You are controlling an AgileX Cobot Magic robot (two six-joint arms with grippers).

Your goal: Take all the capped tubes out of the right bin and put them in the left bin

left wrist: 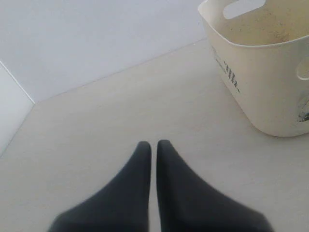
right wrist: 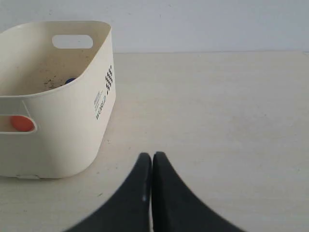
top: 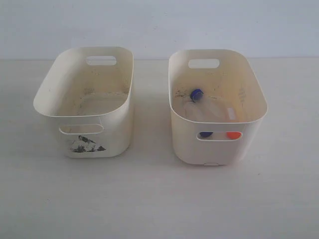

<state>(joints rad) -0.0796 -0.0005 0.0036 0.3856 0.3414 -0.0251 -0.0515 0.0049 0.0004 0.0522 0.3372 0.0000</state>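
Nearest to me, the right jaws are pressed tight together with nothing in them, pointing across bare table [top: 159, 199] with the right bin [top: 249, 144] off to their left. The left jaws show only a hairline slit between them and are empty too. All three tubes [top: 192, 107] sit inside the right bin: a blue cap [top: 205, 134] and an orange cap [top: 233, 135] peek through its front slot, and a second blue cap [top: 197, 93] lies further back. The left bin [top: 119, 134] stands just left of the right bin, not touching it.
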